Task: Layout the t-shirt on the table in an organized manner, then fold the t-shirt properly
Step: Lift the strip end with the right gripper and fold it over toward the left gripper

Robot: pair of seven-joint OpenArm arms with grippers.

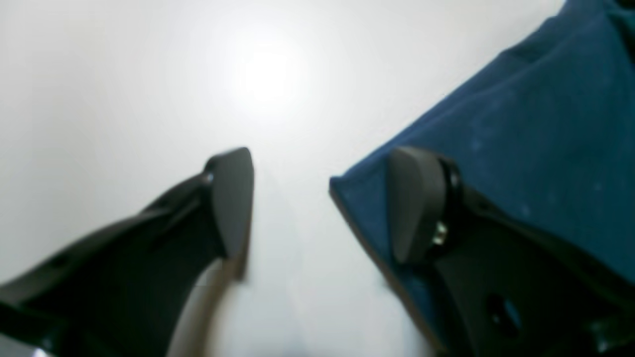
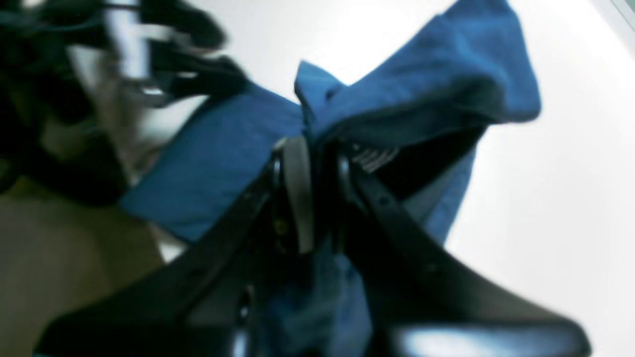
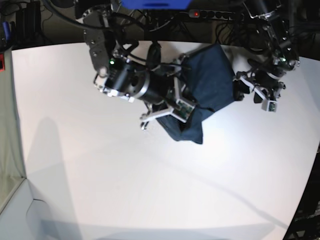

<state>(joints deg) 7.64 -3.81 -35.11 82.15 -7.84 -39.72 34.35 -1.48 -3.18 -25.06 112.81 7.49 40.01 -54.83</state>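
The dark blue t-shirt [image 3: 212,80] lies bunched at the back of the white table [image 3: 100,175], partly lifted. My right gripper [image 3: 184,70] is shut on a fold of the t-shirt [image 2: 421,74]; in the right wrist view the right gripper [image 2: 320,193] pinches cloth beside a small white label [image 2: 372,157]. At the shirt's right edge my left gripper [image 3: 241,90] is open. In the left wrist view the left gripper [image 1: 322,198] straddles a corner of the t-shirt [image 1: 521,124], one finger [image 1: 416,203] over the cloth and the other over bare table [image 1: 149,74].
Cables and a power strip [image 3: 210,14] run behind the table's far edge. The table's curved edge [image 3: 310,165] drops off at the right. The right arm's body [image 3: 130,82] hangs over the table left of the shirt.
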